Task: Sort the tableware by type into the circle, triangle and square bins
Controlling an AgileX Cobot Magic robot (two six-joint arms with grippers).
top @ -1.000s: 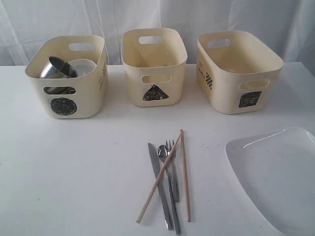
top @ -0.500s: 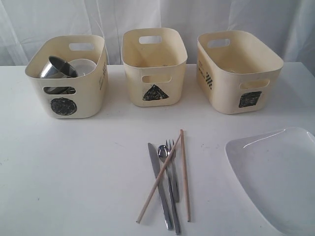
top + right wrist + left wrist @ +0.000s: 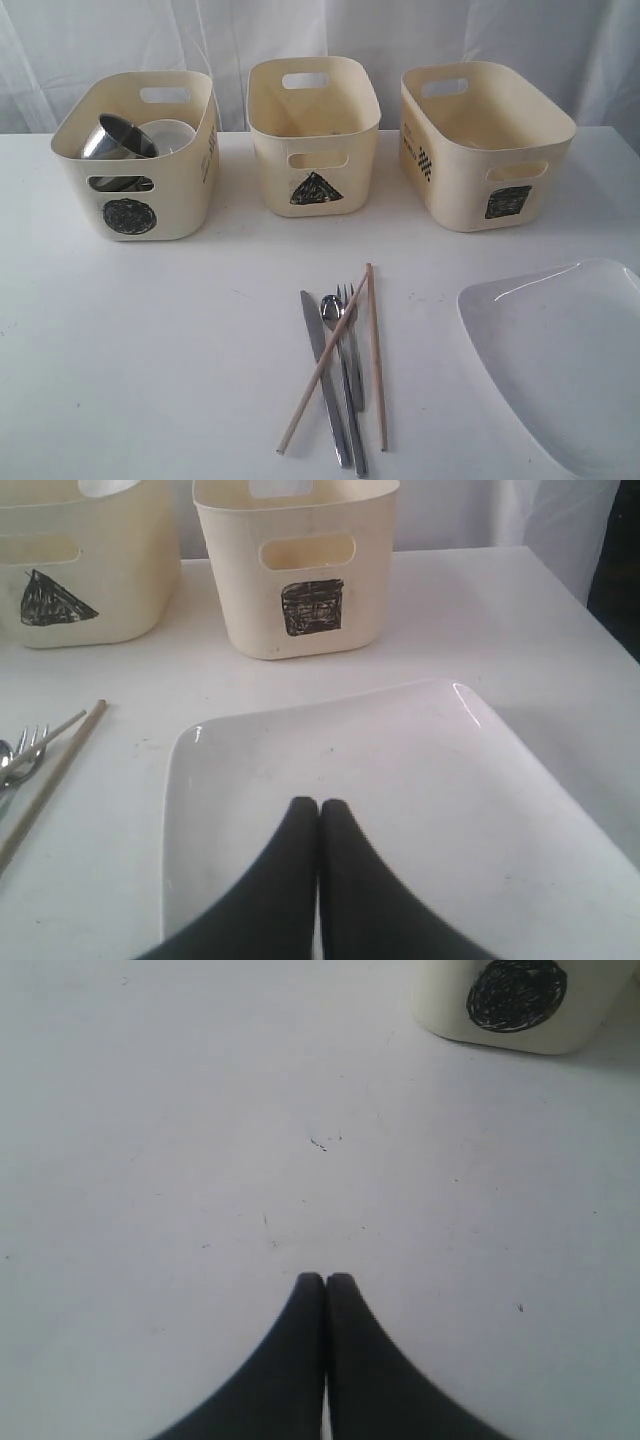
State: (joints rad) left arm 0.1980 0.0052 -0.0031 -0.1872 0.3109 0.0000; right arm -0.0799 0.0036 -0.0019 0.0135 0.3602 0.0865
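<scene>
Premises present as a staged test bench of laboratory type. A plain white tabletop (image 3: 150,340) covers the whole working area, with a white curtain (image 3: 400,30) hung behind it as a backdrop. Three matching cream plastic bins stand in a row near the curtain: circle bin (image 3: 180,200), triangle bin (image 3: 275,190), square bin (image 3: 460,195). Each bears a black hand-scribbled shape on its front.

A plain white bench (image 3: 150,340) fills the foreground, faintly speckled with small dark marks. Behind it hangs a pale white curtain (image 3: 100,40) in soft vertical folds, evenly lit.
</scene>
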